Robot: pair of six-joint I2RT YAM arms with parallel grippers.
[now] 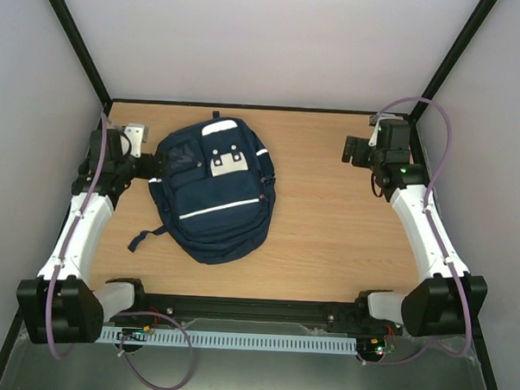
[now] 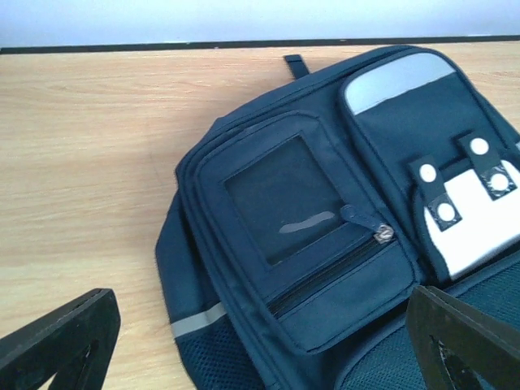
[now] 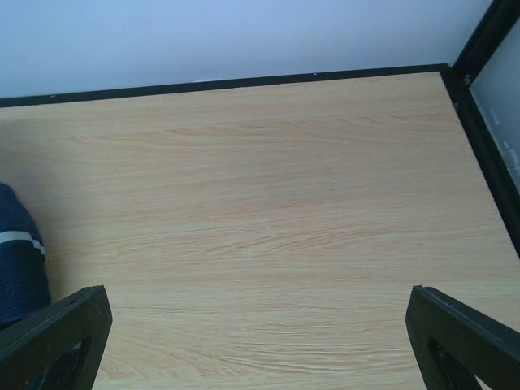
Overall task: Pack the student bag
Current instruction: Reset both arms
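Top view: student bag (image 1: 213, 189) lay flat on the bench (image 1: 344, 242), its side just beside the left tool (image 1: 151, 163) and well apart from the right tool (image 1: 357, 152). Left wrist view: jaws stood wide and empty. The soft fabric ahead of them would probably sag, so the zip pull (image 2: 382, 234) or a strap seemed the better hold. Right wrist view: jaws wide and empty, bag edge beyond the left finger.

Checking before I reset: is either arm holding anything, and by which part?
Nothing is held. Left gripper open by the backpack; right gripper open over the table.
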